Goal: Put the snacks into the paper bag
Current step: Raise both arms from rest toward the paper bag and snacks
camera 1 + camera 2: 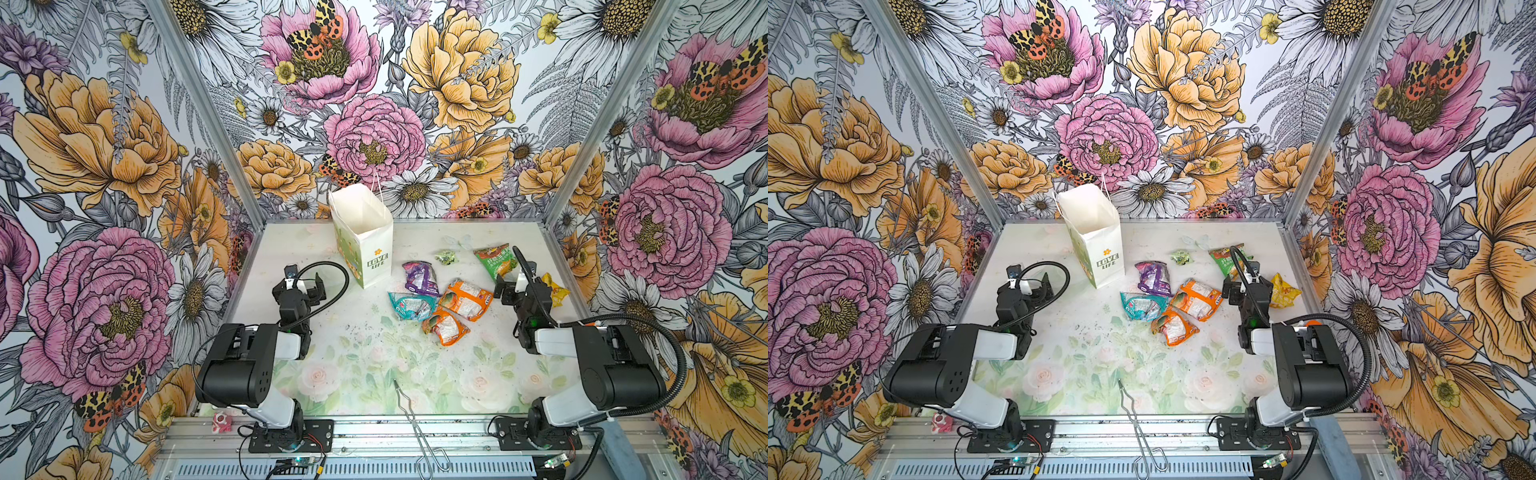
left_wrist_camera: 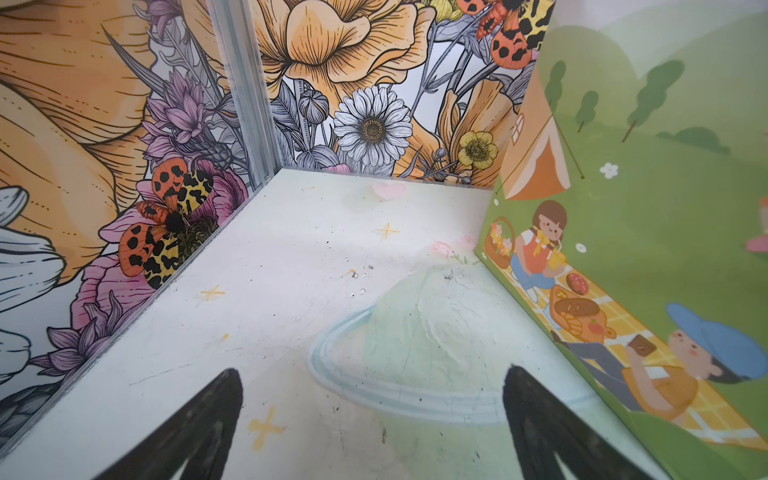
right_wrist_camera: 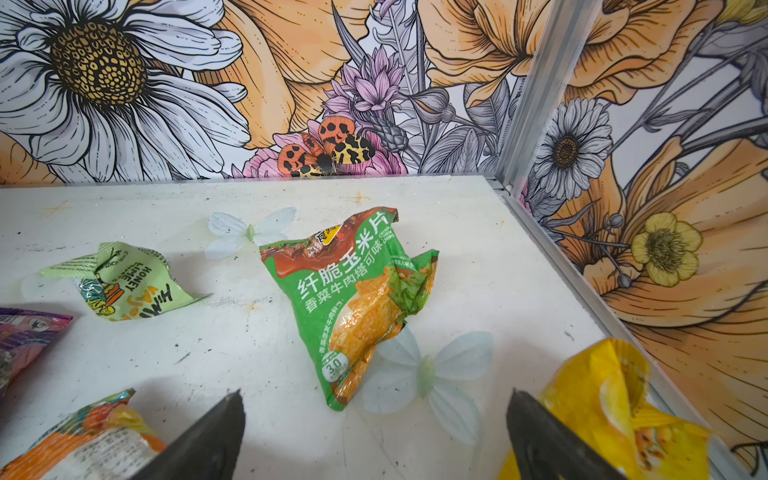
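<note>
The paper bag [image 1: 361,241] [image 1: 1096,245] stands upright and open-topped at the back of the table. Right of it lie the snacks: purple [image 1: 420,277], teal [image 1: 409,306], two orange-and-white [image 1: 466,299] [image 1: 445,326], a tiny green one [image 1: 446,257], green-and-orange [image 1: 494,259] [image 3: 357,303] and yellow [image 1: 555,289] [image 3: 615,407]. My left gripper [image 1: 300,282] [image 2: 372,370] is open and empty over bare table, with the bag's green picnic-printed side [image 2: 644,208] close beside it. My right gripper [image 1: 521,284] [image 3: 376,392] is open and empty, just short of the green-and-orange packet, with the yellow packet by one finger.
Metal tongs [image 1: 415,419] lie at the table's front edge, reaching onto the aluminium rail. A small pink-and-red object [image 1: 221,422] sits by the left arm's base. Flowered walls enclose the table on three sides.
</note>
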You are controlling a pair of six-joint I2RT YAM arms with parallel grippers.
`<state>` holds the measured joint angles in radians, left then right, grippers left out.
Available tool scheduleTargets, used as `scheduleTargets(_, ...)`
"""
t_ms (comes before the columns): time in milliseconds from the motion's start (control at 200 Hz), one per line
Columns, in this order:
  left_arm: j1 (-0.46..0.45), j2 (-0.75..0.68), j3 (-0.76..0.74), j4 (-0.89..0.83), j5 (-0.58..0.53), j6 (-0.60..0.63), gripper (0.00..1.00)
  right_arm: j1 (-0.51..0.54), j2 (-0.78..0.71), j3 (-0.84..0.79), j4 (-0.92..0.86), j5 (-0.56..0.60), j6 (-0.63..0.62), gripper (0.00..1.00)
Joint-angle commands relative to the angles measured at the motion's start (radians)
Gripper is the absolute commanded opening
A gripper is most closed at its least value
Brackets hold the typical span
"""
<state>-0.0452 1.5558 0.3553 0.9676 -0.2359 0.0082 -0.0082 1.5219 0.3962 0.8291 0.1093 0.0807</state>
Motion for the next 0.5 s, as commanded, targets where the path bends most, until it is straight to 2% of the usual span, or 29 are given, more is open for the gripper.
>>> scheduleTargets(0, -0.011, -0.011, -0.006, 0.034, -0.042, 0.02, 0.99, -0.006, 0.009, -0.002, 0.034, 0.004, -0.001, 0.99)
scheduleTargets(185, -0.022, -0.093, -0.01, -0.03, -0.078, 0.022, 0.99, -0.005, -0.063, 0.037, -0.097, -0.002, -0.002, 0.98)
scheduleTargets(275, -0.061, -0.186, 0.008, -0.12, -0.135, 0.052, 0.99, -0.005, -0.114, 0.085, -0.24, -0.016, 0.006, 0.98)
scheduleTargets(375, -0.116, -0.323, 0.079, -0.339, -0.219, 0.038, 0.99, -0.005, -0.163, 0.167, -0.433, -0.067, 0.013, 0.97)
scheduleTargets(495, -0.132, -0.457, 0.237, -0.707, -0.254, -0.127, 0.99, 0.001, -0.193, 0.298, -0.658, -0.144, 0.024, 0.97)
